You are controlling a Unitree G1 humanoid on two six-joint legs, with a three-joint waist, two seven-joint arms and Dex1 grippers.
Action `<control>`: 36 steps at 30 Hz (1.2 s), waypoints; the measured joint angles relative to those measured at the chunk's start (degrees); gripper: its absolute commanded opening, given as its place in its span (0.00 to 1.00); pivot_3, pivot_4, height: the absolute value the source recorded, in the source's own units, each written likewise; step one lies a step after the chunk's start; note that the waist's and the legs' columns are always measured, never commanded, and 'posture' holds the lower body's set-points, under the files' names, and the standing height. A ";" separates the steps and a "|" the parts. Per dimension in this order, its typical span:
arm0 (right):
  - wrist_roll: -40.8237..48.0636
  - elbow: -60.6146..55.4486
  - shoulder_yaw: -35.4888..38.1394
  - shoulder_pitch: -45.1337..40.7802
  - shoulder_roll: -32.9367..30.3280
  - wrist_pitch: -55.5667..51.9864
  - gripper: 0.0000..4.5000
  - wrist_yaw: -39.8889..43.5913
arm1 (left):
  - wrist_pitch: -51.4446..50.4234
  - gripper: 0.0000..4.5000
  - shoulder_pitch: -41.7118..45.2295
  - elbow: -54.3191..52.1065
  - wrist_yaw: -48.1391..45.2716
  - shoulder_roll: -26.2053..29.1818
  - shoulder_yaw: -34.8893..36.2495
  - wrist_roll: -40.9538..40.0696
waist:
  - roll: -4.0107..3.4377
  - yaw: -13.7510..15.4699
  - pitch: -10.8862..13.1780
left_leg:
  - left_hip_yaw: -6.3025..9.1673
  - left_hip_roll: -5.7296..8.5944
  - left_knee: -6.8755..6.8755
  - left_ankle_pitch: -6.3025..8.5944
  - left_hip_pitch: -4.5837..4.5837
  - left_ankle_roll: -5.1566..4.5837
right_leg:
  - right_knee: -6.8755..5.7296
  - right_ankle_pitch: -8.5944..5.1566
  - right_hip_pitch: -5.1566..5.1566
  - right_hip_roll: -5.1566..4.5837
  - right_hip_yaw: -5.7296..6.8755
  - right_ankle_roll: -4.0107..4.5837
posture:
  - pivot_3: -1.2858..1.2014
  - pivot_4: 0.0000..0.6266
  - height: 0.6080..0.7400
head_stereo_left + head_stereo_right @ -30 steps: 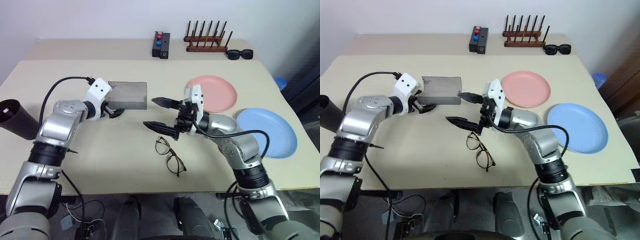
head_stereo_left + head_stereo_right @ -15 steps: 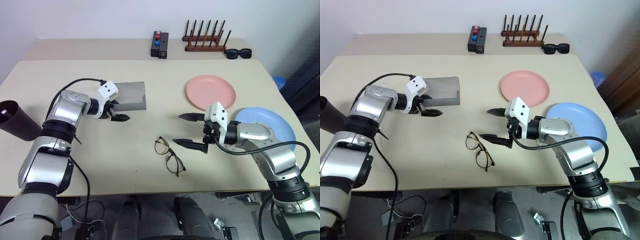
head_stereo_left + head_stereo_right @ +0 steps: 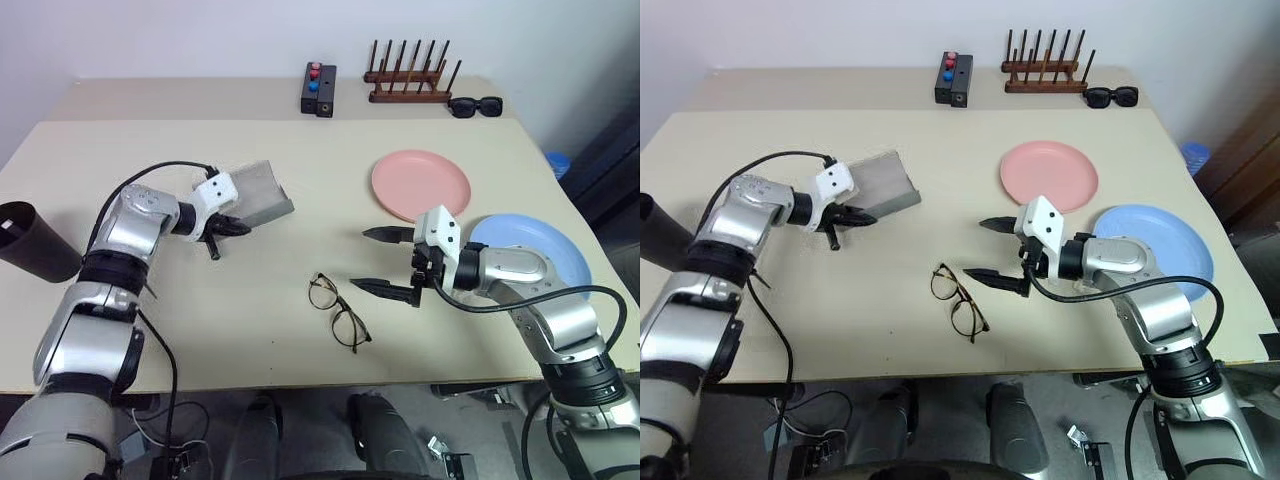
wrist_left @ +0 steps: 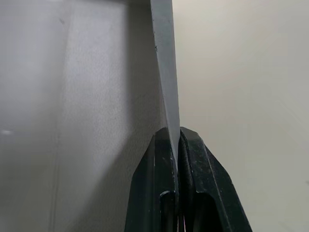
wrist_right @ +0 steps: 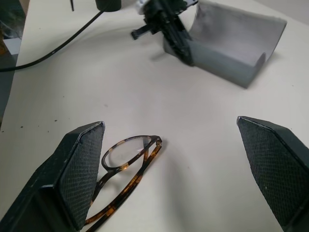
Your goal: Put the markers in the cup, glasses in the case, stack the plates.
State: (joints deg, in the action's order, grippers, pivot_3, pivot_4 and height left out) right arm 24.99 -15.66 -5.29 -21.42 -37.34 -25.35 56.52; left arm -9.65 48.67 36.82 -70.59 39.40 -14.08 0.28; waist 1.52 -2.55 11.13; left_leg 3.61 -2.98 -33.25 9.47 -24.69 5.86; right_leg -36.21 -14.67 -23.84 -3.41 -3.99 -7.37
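Observation:
The grey case point(image 3: 256, 192) lies open at the table's left middle, turned askew. My left gripper point(image 3: 235, 227) is shut on the thin front wall of the case point(image 4: 120, 96), its fingers point(image 4: 161, 193) pinching the edge. The glasses point(image 3: 338, 312) lie folded open on the table near the front middle. My right gripper point(image 3: 372, 260) hovers open just right of the glasses point(image 5: 128, 159) with nothing between its fingers point(image 5: 72, 179). The pink plate point(image 3: 420, 185) sits right of centre. The blue plate point(image 3: 545, 250) lies further right, partly behind my right arm. The dark cup point(image 3: 35, 245) stands at the left edge. The markers are out of view.
At the back of the table stand a small black box with red and blue buttons point(image 3: 321, 88) and a wooden peg rack point(image 3: 412, 82). Black sunglasses point(image 3: 478, 107) lie beside the rack. A black cable point(image 5: 53, 46) trails from my left arm across the table.
My left gripper has shut on the case's front wall and the case has swung askew. My right gripper drew away from the case to the right and now holds still, open.

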 measured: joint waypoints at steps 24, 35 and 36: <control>1.25 -1.32 -3.89 -0.91 -1.37 -15.60 1.00 0.89 | -13.84 0.32 -21.97 -41.04 -14.24 17.71 0.92 -10.44 | -0.03 0.15 0.02 | -0.01 0.00 -0.60 0.17 -0.07 -0.29 | -0.10 -0.19 0.10 -0.03 -0.02 0.37 | 0.52 0.24 1.00; 6.71 -7.28 -4.36 -3.49 -0.73 -31.79 1.00 -6.68 | -13.58 0.40 -24.10 -44.02 -5.07 16.11 9.00 -12.67 | -0.03 0.10 0.02 | -0.02 0.00 -0.70 0.20 -0.12 -0.34 | -0.12 -0.19 0.10 -0.04 -0.03 0.36 | 0.52 0.24 1.00; 6.65 -7.75 -4.82 -3.70 -0.53 -33.19 1.00 -7.94 | -13.62 0.40 -26.07 -45.93 -3.83 16.18 10.55 -13.12 | -0.04 -0.04 0.01 | -0.02 -0.01 -0.69 0.22 -0.12 -0.37 | -0.12 -0.19 0.09 -0.04 -0.03 0.36 | 0.52 0.24 1.00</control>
State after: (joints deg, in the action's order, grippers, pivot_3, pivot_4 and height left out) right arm 31.64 -23.41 -10.12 -25.12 -37.87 -58.54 48.58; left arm -23.27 22.59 -9.11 -74.43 55.58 -3.53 -12.84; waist 1.48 -2.59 11.15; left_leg 3.59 -2.98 -33.94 9.69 -24.81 5.49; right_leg -36.32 -14.86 -23.75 -3.45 -4.03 -7.01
